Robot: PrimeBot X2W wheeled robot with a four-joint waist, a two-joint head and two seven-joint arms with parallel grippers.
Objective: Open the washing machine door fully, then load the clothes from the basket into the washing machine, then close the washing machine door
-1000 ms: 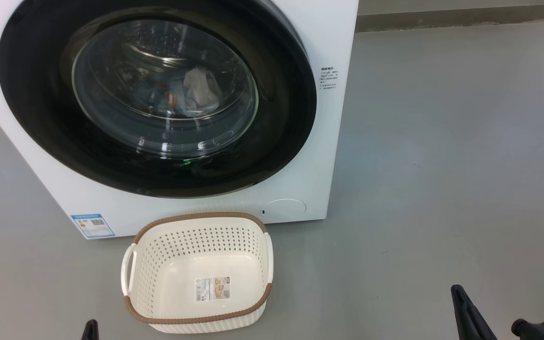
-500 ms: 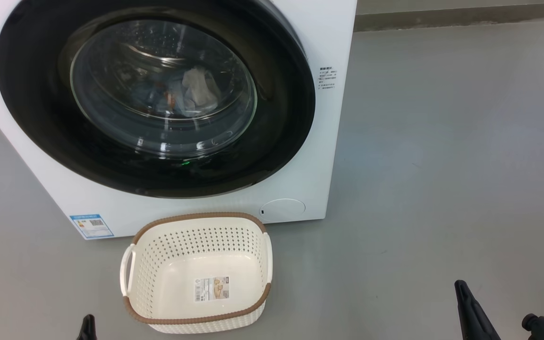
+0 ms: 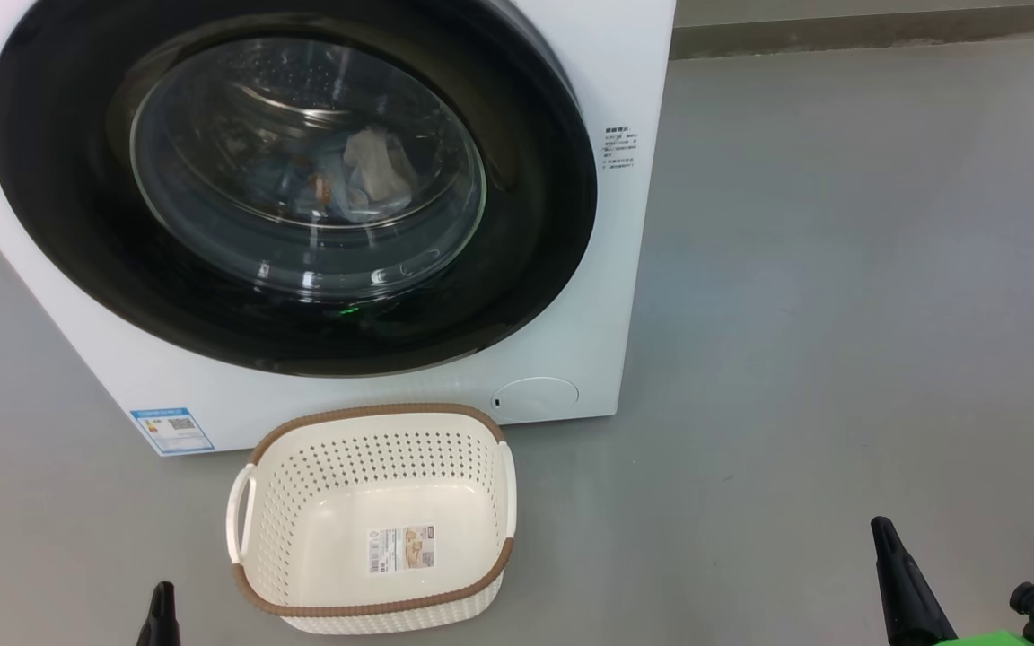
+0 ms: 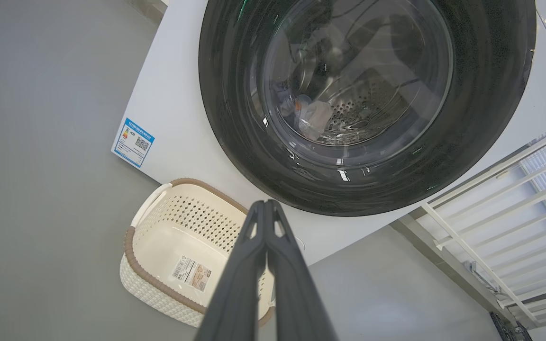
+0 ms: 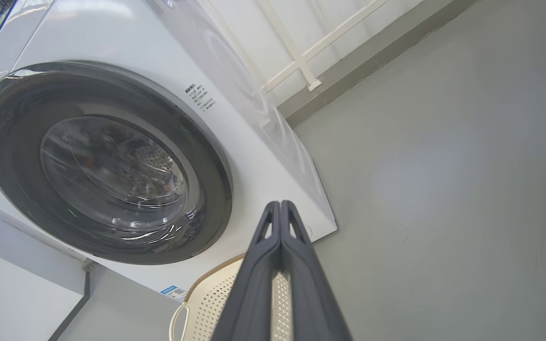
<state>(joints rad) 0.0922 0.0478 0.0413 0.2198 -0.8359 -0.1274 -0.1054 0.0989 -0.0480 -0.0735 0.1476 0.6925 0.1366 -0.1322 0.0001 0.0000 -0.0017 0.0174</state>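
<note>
smooth grey floor (image 3: 840,269), dark skirting (image 3: 876,36), white railing (image 5: 297,59)

In the head view, the washing machine (image 3: 607,269) runs off the frame at 9 and 12 o'clock. The top of the washing machine door (image 3: 526,224) and its black ring is cut off with it. Through the door's glass, the clothes (image 3: 373,175) are a dim pale and blue heap broken by reflections, and I cannot tell the pieces apart. The printed lines (image 3: 622,148) at the door's 3 o'clock, the blue label sticker (image 3: 171,429) at its 7 o'clock and the basket label (image 3: 402,549) are too small to read. My left gripper (image 3: 161,615) at 7 o'clock and my right gripper (image 3: 889,552) at 5 o'clock are cut off by the bottom edge. In my right wrist view, the basket (image 5: 206,303) is cropped at 6 o'clock and partly hidden behind my fingers (image 5: 254,293).
</note>
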